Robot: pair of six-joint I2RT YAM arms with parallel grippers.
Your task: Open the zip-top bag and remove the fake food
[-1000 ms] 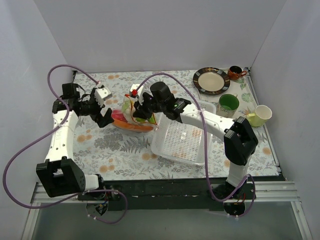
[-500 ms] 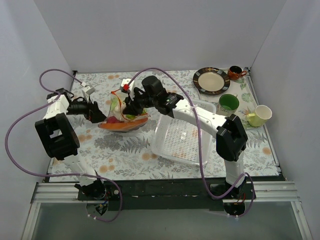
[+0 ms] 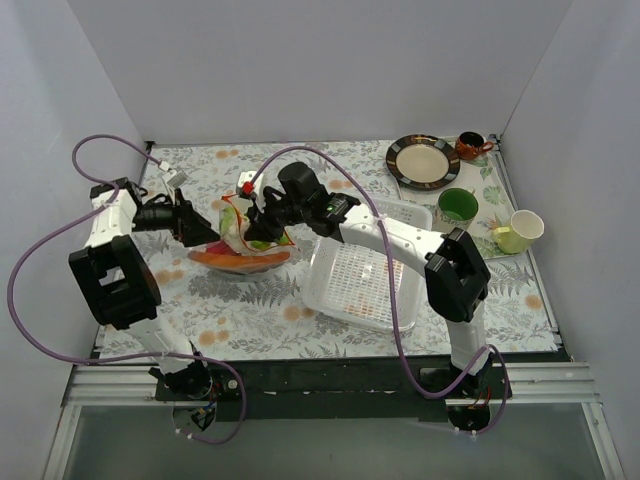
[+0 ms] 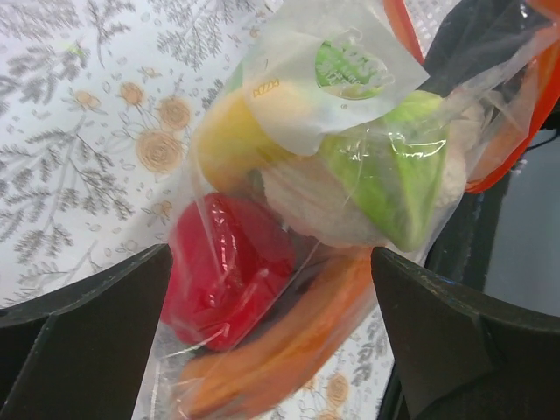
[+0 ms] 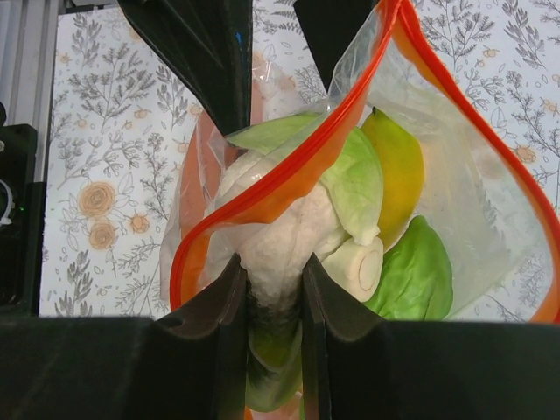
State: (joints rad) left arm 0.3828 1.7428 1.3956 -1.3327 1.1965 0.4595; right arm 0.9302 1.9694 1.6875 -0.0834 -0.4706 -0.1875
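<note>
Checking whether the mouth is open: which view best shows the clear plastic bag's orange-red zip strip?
Right wrist: the orange-red zip strip forms an open loop filling the frame. Left wrist catches only a piece at its right edge; top external shows it tiny.

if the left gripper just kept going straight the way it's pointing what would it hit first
Most likely the clear crinkly zip-top bag, about where the red plastic toy pepper sits inside it. The bag lies dead ahead between the fingers of the open left gripper. How close is unclear.
</note>
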